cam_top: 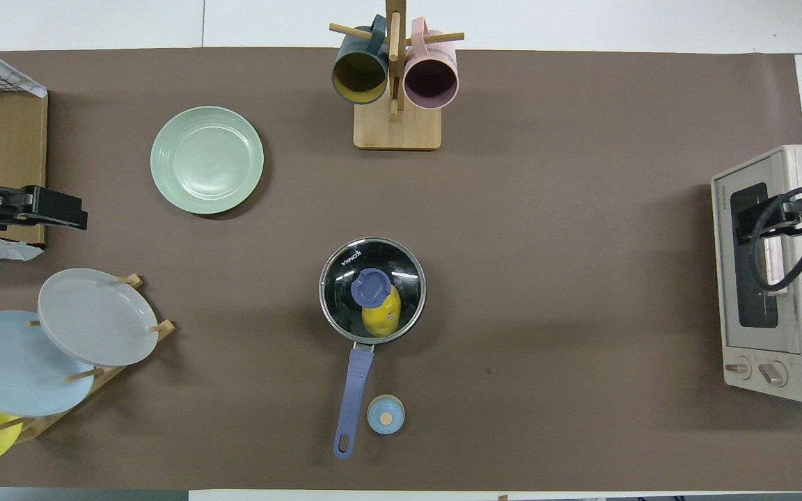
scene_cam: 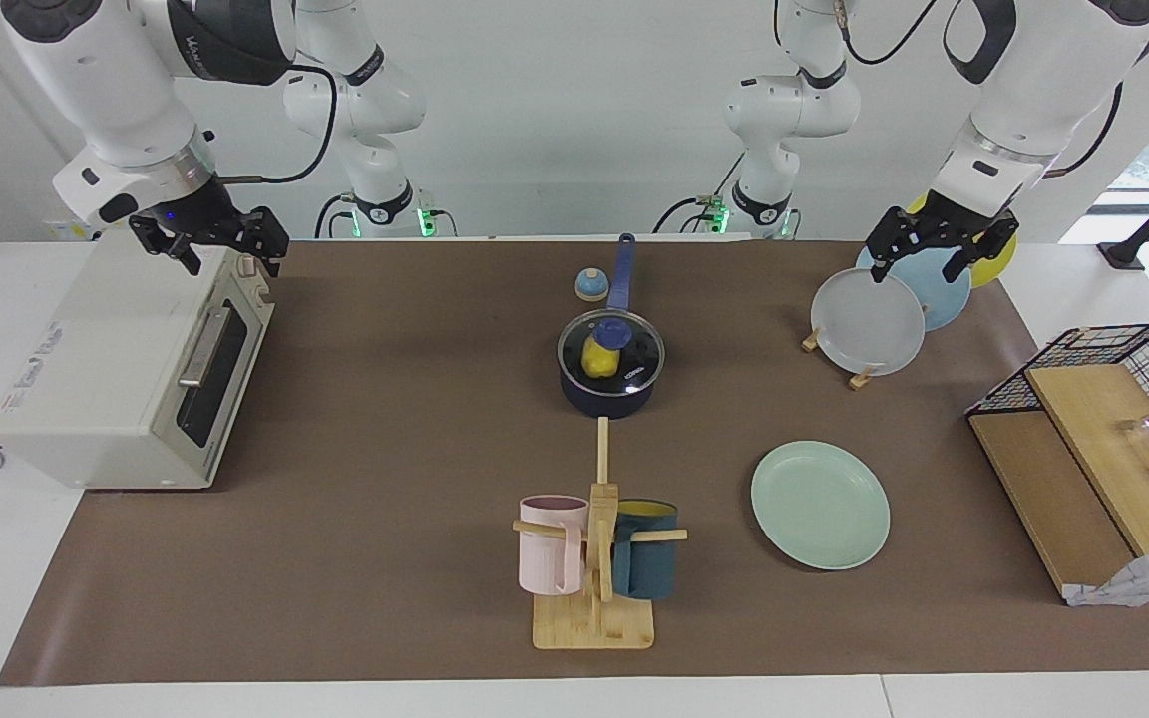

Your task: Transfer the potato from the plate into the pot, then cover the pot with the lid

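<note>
Facing view: lid (scene_cam: 611, 351) sits on pot (scene_cam: 606, 397), potato (scene_cam: 598, 360) inside; plate (scene_cam: 820, 505) bare. Left gripper (scene_cam: 942, 245), fingers apart and holding nothing, hangs near racked plates (scene_cam: 868, 321). Right gripper (scene_cam: 213, 237), likewise spread, over toaster oven (scene_cam: 126, 364).

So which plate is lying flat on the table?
The mint-green plate. The grey plate, light blue plate and yellow plate stand tilted in the wooden rack.
</note>
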Motion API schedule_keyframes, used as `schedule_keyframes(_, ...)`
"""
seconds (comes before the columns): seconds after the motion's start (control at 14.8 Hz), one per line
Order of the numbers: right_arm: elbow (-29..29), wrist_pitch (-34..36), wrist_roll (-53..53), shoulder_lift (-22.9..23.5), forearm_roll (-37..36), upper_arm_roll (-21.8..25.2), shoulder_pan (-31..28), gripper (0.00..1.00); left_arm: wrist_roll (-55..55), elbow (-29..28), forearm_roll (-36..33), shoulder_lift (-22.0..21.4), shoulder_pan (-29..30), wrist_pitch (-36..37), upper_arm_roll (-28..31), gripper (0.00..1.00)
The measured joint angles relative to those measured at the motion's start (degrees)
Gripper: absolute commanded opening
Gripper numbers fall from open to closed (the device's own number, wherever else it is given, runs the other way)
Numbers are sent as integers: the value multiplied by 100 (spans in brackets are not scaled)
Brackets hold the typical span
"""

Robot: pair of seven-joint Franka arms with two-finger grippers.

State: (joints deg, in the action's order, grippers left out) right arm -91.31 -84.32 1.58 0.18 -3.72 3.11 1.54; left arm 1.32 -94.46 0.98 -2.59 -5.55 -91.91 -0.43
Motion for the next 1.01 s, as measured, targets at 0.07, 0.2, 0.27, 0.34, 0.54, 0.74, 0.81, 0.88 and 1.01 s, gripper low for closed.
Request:
schedule_keyframes(0.07, 0, 0, 72, -5, 0, 17, -1, 100, 0, 0, 0, 0, 0, 0, 0, 100)
schedule_keyframes(0.2, 0, 0, 202, -9, 0, 32, -11, 100, 0, 0, 0, 0, 0, 0, 0, 100)
schedule_keyframes(0.27, 0, 0, 228, -13, 0, 31, -10, 100, 0, 0, 0, 0, 0, 0, 0, 100)
schedule_keyframes(0.34, 0, 0, 237, -19, 1, 30, -9, 100, 0, 0, 0, 0, 0, 0, 0, 100)
schedule_keyframes(0.54, 0, 0, 239, -32, 72, 28, -4, 100, 0, 0, 0, 0, 0, 0, 0, 100)
schedule_keyframes(0.74, 4, -2, 239, -49, 171, 27, 5, 100, 0, 0, 0, 0, 0, -3, 0, 100)
schedule_keyframes(0.81, 4, -4, 239, -53, 195, 26, 7, 100, 0, 0, 0, 0, 0, -4, 0, 100)
schedule_keyframes(0.88, 5, -10, 239, -56, 265, 25, 9, 100, 0, 0, 0, 0, 0, -5, 0, 100)
schedule_keyframes(1.01, 10, -29, 239, -59, 368, 18, 17, 100, 0, 0, 0, 0, 0, -5, 0, 100)
